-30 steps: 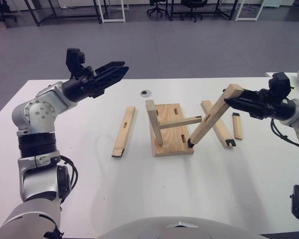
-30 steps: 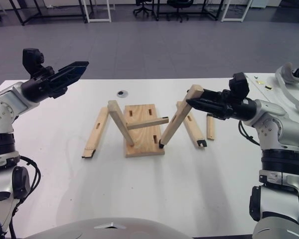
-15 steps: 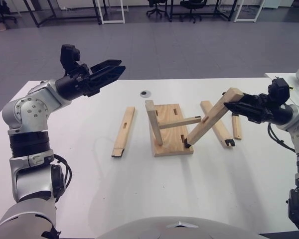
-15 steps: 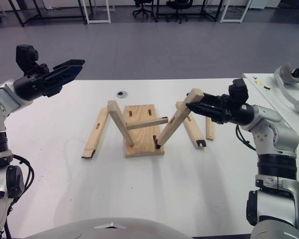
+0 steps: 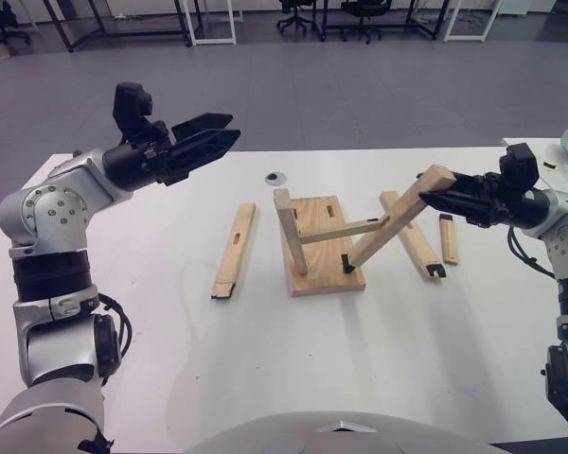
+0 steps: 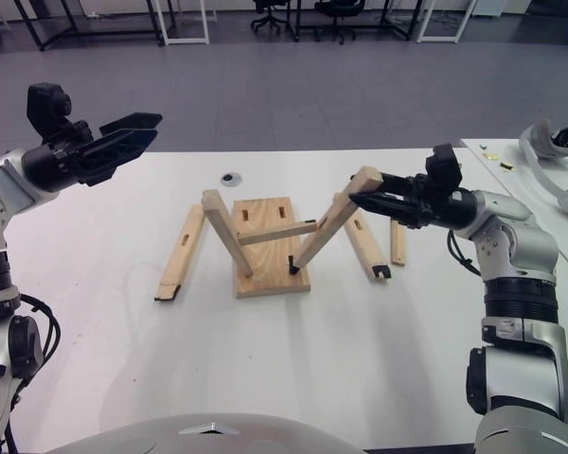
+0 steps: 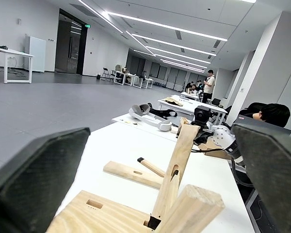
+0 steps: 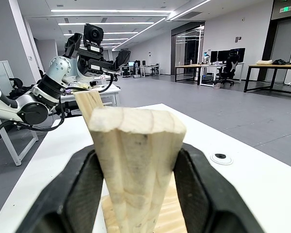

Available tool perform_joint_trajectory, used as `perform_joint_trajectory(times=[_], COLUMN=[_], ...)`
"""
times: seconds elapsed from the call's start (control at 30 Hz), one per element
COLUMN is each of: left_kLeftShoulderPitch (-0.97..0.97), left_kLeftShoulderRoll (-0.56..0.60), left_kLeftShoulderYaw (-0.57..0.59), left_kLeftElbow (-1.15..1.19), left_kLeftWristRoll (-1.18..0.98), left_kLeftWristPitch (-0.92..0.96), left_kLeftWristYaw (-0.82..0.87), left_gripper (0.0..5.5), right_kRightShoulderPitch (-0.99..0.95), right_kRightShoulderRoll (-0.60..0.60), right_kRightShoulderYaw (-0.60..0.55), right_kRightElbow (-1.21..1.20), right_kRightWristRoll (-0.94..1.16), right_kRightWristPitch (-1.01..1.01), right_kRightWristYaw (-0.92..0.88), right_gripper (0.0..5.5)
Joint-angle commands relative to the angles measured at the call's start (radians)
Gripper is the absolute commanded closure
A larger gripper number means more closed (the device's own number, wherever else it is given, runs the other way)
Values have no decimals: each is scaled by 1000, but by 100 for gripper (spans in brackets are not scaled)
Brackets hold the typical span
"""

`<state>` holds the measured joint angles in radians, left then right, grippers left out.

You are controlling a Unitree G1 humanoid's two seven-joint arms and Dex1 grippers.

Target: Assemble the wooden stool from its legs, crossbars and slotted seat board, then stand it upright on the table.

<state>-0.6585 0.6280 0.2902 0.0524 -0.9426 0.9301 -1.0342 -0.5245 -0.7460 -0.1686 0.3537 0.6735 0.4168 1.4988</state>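
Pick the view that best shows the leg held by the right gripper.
Left eye view: the whole leg slants from right gripper to seat board. Right wrist shows its clamped end; left wrist, its slotted side.

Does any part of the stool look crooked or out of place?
Yes. The leg held by the right gripper leans steeply, with its foot on the seat board, not upright. The crossbar between it and the other leg on the board slants as well.
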Motion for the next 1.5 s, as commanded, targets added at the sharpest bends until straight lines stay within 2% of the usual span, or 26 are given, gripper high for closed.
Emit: perform_joint_trajectory(times=[0.03,0.2,0.53,0.87,1.33,1.5], left_kLeftShoulderPitch=[27,66,132,235,340,370], left_kLeftShoulderRoll=[-4,-10,-31,-85,-141,-160], left_kLeftShoulderYaw=[9,12,38,60,66,65], left_kLeftElbow=[-37,-79,-139,-233,-335,-357], left_kLeftWristRoll=[-22,-41,-68,-117,-168,-173], left_kLeftWristPitch=[7,2,-10,-38,-93,-117], left_kLeftWristYaw=[15,18,64,146,240,261], left_gripper=[10,10,10,10,10,10], right_kRightShoulderPitch=[-90,-177,-228,-467,-823,-884], right_kRightShoulderRoll=[-37,-57,-162,-272,-269,-269], right_kRightShoulderYaw=[26,86,367,690,1157,1272], right_kRightElbow=[62,136,152,252,338,344], right_kRightWristRoll=[-60,-119,-47,38,112,146], right_kRightWristPitch=[-20,-48,-92,-119,-247,-280], right_kRightWristYaw=[35,106,116,116,116,116], right_gripper=[339,339,340,341,343,343])
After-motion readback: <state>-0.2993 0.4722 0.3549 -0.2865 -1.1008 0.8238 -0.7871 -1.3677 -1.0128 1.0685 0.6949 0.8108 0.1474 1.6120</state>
